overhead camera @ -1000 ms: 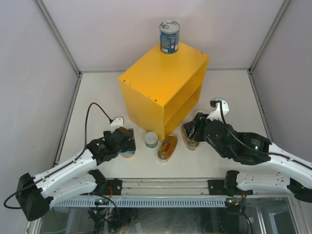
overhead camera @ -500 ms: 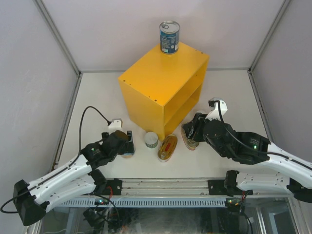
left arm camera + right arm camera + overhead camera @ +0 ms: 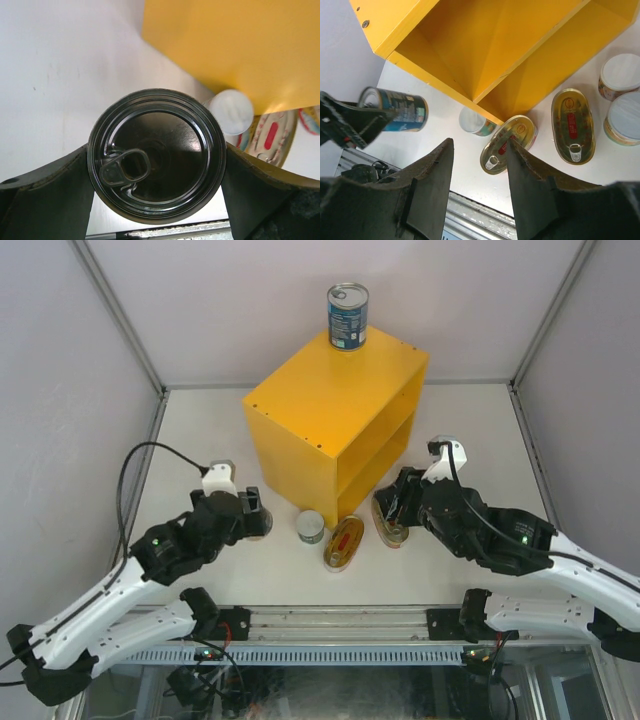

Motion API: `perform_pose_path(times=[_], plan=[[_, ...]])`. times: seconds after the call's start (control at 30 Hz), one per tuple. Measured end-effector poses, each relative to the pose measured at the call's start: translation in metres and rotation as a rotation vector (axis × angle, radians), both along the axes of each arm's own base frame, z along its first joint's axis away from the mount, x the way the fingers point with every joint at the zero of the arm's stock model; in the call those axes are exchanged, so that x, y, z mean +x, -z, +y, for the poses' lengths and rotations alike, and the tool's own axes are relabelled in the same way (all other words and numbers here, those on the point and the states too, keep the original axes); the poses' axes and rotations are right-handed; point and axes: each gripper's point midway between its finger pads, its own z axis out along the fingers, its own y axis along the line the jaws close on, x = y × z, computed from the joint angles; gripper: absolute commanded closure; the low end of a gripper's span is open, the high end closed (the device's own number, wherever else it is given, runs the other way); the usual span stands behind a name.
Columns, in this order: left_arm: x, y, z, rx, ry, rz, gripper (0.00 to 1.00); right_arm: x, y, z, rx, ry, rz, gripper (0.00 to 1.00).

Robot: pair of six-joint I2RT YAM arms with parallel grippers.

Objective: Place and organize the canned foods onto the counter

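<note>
Can, seemingly aloft, in left end effector.

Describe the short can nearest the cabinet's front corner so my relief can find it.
Find the big yellow metal cabinet mid-table. At its near corner stands a short round metal can with a pale lid, left of a flat oval red-and-yellow tin. It stands alone; the other two short pale-lidded cans sit paired farther right.
</note>
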Motion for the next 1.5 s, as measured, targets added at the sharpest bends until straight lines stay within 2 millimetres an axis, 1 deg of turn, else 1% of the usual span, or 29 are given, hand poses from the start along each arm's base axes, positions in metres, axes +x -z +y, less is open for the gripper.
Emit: perform_pose_path(times=[0.1, 0.23, 0.4, 0.53, 0.63, 0.9, 1.1, 1.2, 1.27, 1.4, 1.5], plan=[[0.003, -0.034, 0.002, -0.017, 0.001, -0.057, 1.00, 0.001, -0.001, 0.001, 0.001, -0.006, -0.003, 0.54], [0.004, -0.073, 0.009, -0.017, 0.002, -0.113, 1.00, 0.002, -0.005, 0.003, 0.013, -0.016, -0.013, 0.54], [0.006, -0.111, 0.015, -0.026, -0.002, -0.181, 1.00, 0.005, -0.010, 0.005, 0.028, -0.021, -0.027, 0.54], [0.009, -0.139, 0.015, -0.017, 0.010, -0.217, 1.00, 0.007, -0.011, 0.007, 0.019, -0.027, -0.033, 0.54], [0.014, -0.161, 0.011, -0.020, 0.022, -0.244, 1.00, 0.011, -0.015, 0.011, 0.008, -0.029, -0.039, 0.54], [0.028, -0.232, -0.005, -0.049, 0.063, -0.337, 1.00, 0.030, -0.044, 0.011, 0.026, -0.009, -0.081, 0.54], [0.035, -0.275, -0.018, -0.072, 0.098, -0.389, 1.00, 0.038, -0.064, 0.014, 0.035, -0.015, -0.109, 0.54], [0.039, -0.291, -0.027, -0.087, 0.117, -0.407, 1.00, 0.042, -0.071, 0.016, 0.037, -0.021, -0.123, 0.54], [0.043, -0.295, -0.034, -0.091, 0.133, -0.408, 1.00, 0.045, -0.076, 0.017, 0.033, -0.024, -0.137, 0.54], [0.050, -0.296, -0.050, -0.082, 0.169, -0.391, 1.00, 0.051, -0.085, 0.019, 0.029, -0.027, -0.164, 0.54], [0.059, -0.297, -0.067, -0.069, 0.209, -0.377, 1.00, 0.057, -0.095, 0.020, 0.031, -0.030, -0.189, 0.55]])
